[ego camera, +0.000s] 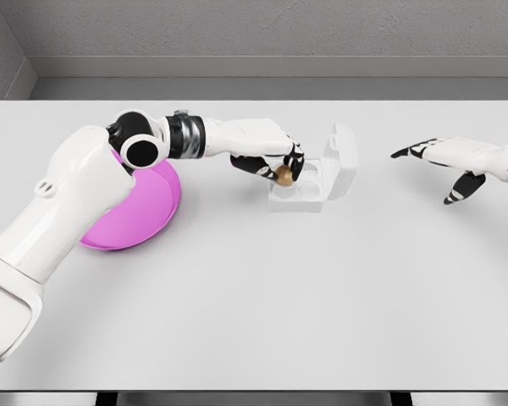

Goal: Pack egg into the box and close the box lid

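A small brown egg (284,176) is held in the fingers of my left hand (281,167), which hovers over the left side of a clear plastic egg box (309,193). The box's lid (342,157) stands open, tilted up on the right side. My left arm reaches across from the lower left. Out at the right, my right hand (447,166) hangs above the table with its fingers spread and nothing in them, well apart from the box.
A pink plate (144,211) lies on the white table (262,313) to the left, partly hidden under my left arm. A grey wall runs behind the table's far edge.
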`<state>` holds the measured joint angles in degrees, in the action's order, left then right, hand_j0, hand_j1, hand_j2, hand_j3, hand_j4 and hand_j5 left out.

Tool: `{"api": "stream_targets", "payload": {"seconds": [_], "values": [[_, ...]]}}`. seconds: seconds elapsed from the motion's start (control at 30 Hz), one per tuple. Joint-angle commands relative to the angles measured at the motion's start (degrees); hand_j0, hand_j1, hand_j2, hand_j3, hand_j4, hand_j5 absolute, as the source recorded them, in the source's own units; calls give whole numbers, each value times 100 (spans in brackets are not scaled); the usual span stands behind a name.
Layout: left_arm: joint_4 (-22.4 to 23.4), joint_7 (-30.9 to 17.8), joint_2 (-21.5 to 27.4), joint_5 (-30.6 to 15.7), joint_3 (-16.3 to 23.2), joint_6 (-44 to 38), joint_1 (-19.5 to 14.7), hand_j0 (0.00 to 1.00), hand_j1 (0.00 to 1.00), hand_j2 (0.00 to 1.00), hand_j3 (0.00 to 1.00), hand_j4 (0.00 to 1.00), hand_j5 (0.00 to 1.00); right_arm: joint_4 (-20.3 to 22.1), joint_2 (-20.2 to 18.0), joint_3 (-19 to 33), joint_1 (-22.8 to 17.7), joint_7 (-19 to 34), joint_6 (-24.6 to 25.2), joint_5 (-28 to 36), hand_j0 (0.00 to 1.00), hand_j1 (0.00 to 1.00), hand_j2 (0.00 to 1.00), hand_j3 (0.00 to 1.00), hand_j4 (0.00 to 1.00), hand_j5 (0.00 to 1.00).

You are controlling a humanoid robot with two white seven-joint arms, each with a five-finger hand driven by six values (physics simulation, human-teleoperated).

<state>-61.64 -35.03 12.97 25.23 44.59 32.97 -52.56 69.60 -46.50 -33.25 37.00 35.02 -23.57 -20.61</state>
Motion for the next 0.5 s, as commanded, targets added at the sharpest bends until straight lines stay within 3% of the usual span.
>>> {"api": "stream_targets", "payload": {"seconds": [0.0, 0.03, 0.37, 0.4, 0.47], "values": [[21, 3, -5, -36, -29, -10, 0, 56, 56, 56, 56, 56, 56, 1, 10, 3, 9, -2, 10, 30, 100, 100, 100, 100, 100, 100], [29, 3, 4, -45, -38, -10, 0, 62, 62, 62, 62, 62, 62, -34, 1, 3, 17, -2, 10, 22, 100, 100, 100, 100, 100, 100], [-15, 3, 83, -124, -64, 25, 0, 62, 62, 62, 62, 62, 62, -87, 27, 12, 44, -2, 1, 13, 100, 100, 100, 100, 100, 100], [-32, 3, 83, -141, -64, 34, 0, 65, 65, 65, 65, 65, 65, -87, 27, 12, 26, -2, 1, 13, 100, 100, 100, 100, 100, 100], [-374, 3, 302, -211, -293, 34, 35, 90, 90, 90, 90, 90, 90, -87, 27, 12, 35, -2, 1, 13, 100, 100, 100, 100, 100, 100]]}}
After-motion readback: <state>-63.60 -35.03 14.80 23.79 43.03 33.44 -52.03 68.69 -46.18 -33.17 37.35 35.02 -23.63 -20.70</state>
